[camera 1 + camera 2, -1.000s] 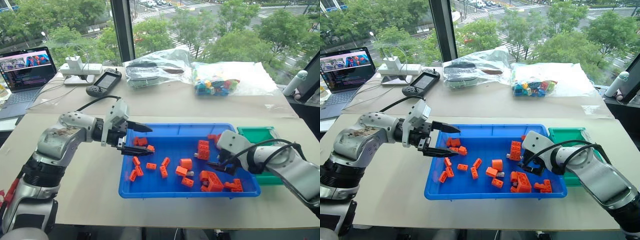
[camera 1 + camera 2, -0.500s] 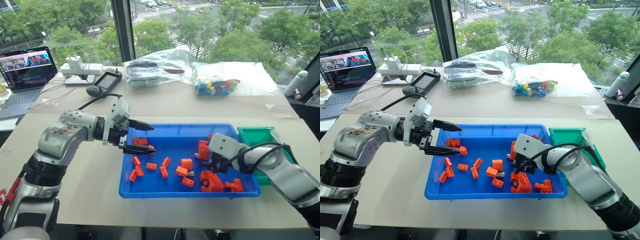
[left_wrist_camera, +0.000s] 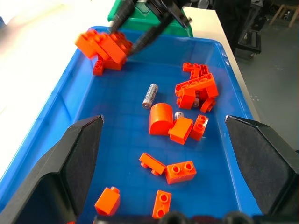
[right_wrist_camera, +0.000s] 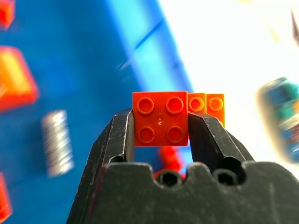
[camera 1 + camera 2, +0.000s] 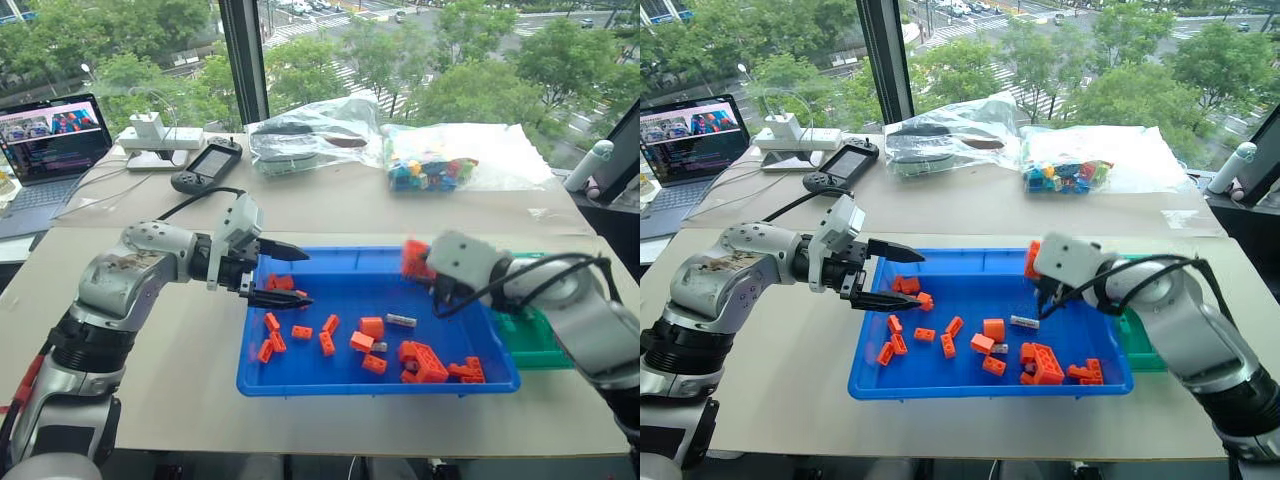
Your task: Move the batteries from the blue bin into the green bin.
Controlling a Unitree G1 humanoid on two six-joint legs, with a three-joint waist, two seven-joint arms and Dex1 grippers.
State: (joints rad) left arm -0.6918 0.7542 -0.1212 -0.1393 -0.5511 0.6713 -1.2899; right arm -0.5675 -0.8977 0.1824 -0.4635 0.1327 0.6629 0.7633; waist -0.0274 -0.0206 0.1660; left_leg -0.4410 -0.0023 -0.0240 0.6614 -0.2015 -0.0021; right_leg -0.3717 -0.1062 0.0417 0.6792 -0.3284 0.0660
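**Brick lifted clear, battery laid bare**

Near the middle of the blue bin [image 5: 300, 385], one of the batteries [image 5: 401, 320] lies flat on the bare blue floor, a silver-grey cylinder with orange bricks [image 5: 372, 327] just beside it. A second one [image 3: 178, 115] appears end-on, wedged among the bricks close by. The green bin [image 5: 530, 340] sits against the blue bin's right end, partly hidden behind the right arm; whether anything is in it cannot be told.

A second ago the right claw [image 5: 436, 292] was down among the bricks at the right side of the bin, its fingers wide. It has since closed and risen, and is now clamped on a clump of orange bricks [image 4: 160, 117], held up over the far right part of the bin. Where that clump sat, the battery now shows in the open.

The left claw [image 5: 290, 276] hovers over the bin's left end, fingers apart and holding nothing, as it did a second ago.

By this reading no battery has yet been moved: the lift looks like clearing, not transfer. The brick likely has to be put aside before the exposed battery can be picked up and carried right to the green bin.
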